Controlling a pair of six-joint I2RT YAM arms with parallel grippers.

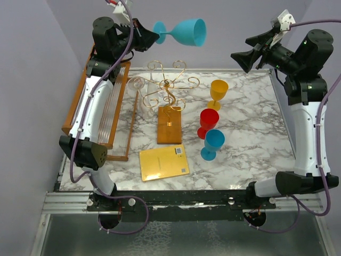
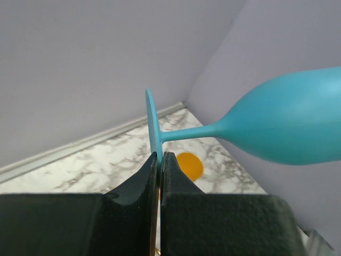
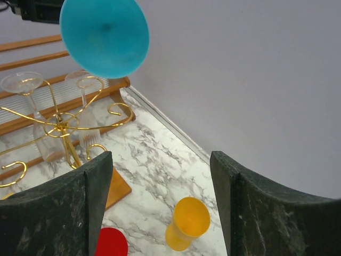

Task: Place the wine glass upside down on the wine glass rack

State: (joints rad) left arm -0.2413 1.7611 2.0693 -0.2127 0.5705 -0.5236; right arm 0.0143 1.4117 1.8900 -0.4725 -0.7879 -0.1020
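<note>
My left gripper is shut on the round foot of a turquoise wine glass. It holds the glass on its side, high above the back of the table, with the bowl pointing right. In the left wrist view the foot is pinched between my fingertips and the bowl reaches right. The wine glass rack, gold wire on a brown wooden base, stands below the glass and also shows in the right wrist view. My right gripper is open, empty and raised at the right, facing the glass's mouth.
Clear glasses hang upside down on the rack's left arms. A yellow glass, a red glass and a blue glass stand right of the rack. A yellow pad lies in front. A large wooden frame stands at the left.
</note>
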